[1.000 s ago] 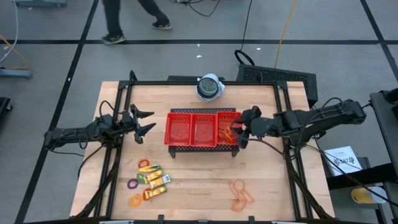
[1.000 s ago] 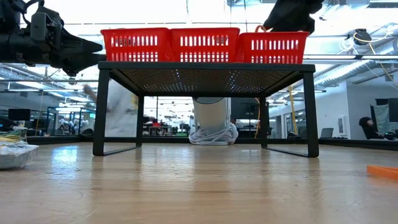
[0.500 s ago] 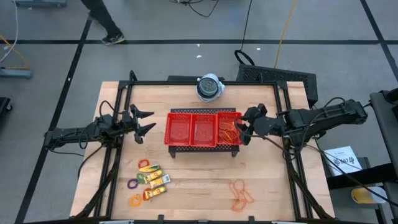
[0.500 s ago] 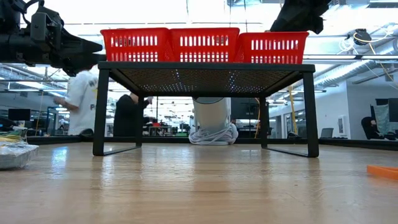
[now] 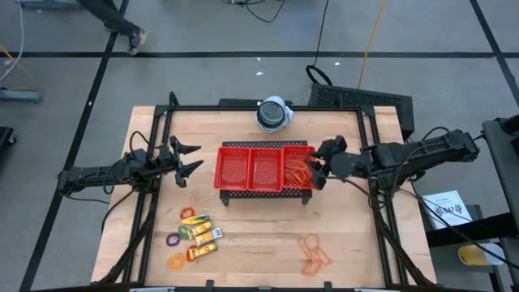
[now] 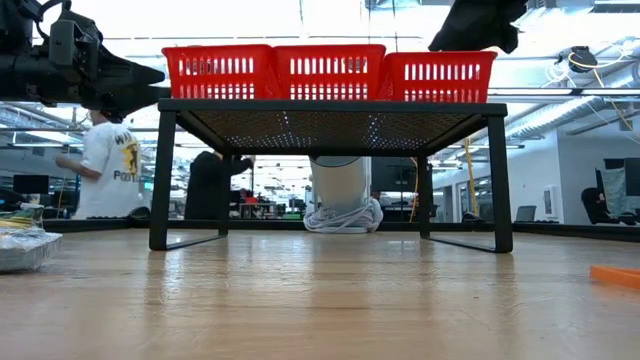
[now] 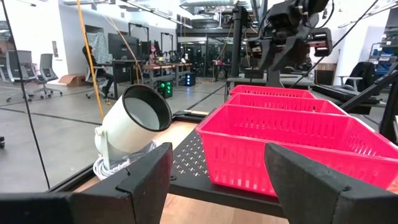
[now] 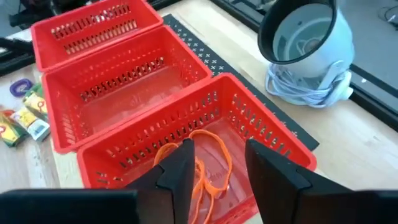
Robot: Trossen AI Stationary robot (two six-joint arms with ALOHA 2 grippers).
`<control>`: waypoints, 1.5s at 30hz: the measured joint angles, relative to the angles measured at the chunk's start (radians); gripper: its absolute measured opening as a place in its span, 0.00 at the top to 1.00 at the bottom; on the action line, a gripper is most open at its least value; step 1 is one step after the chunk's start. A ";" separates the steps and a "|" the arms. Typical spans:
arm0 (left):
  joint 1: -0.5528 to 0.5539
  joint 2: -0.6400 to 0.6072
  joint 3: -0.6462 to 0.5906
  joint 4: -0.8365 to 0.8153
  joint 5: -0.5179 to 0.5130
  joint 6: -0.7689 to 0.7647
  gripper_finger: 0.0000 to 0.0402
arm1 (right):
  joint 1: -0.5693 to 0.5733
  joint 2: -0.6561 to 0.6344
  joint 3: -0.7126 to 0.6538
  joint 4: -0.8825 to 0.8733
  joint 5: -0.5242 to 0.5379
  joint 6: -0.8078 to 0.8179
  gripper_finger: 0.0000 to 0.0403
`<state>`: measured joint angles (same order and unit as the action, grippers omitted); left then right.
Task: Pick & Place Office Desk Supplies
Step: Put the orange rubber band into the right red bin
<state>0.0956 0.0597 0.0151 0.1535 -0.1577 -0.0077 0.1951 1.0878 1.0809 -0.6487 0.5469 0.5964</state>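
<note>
Hovering over the right end of the red mesh tray [image 5: 263, 168], the right hand [image 5: 323, 161] has its fingers apart with nothing between them. Orange rubber-band loops [image 8: 202, 163] lie on the floor of the tray's right compartment, directly below and just ahead of those fingers [image 8: 180, 167], apart from them. The middle and left compartments hold nothing that shows.

The left hand [image 5: 188, 160] waits over the left side of the desk [image 5: 259, 235], released and empty, pointing toward the tray and well apart from it.

More supplies lie on the desk's front. At front left, yellow labelled packets [image 5: 201, 236] sit among small rings [image 5: 187, 215] in orange, purple and green. At front right lies another loose cluster of orange loops [image 5: 313, 253]. Both groups are well apart from either hand.

A round white device [image 5: 273, 113] stands behind the tray near the desk's back edge.

From the low view the tray's walls hide its contents, and only the dark bulk of the right hand [image 6: 475, 22] shows above the right compartment, cut off at the picture's top. The print on the packets is too small to read.
</note>
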 joint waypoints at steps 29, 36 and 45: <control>0.000 0.000 0.000 0.000 0.000 0.000 0.34 | 0.410 -0.001 -0.378 1.100 -0.470 -0.377 0.72; 0.000 0.000 0.000 0.000 0.000 0.000 0.34 | 0.520 -0.001 -0.599 1.591 -0.500 -0.507 0.72; 0.000 0.000 0.000 0.000 0.000 0.000 0.34 | 0.579 -0.001 -0.686 1.750 -0.500 -0.619 0.72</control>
<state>0.0956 0.0597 0.0151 0.1537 -0.1577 -0.0074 0.7744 1.0867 0.3947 1.1013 0.0470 -0.0228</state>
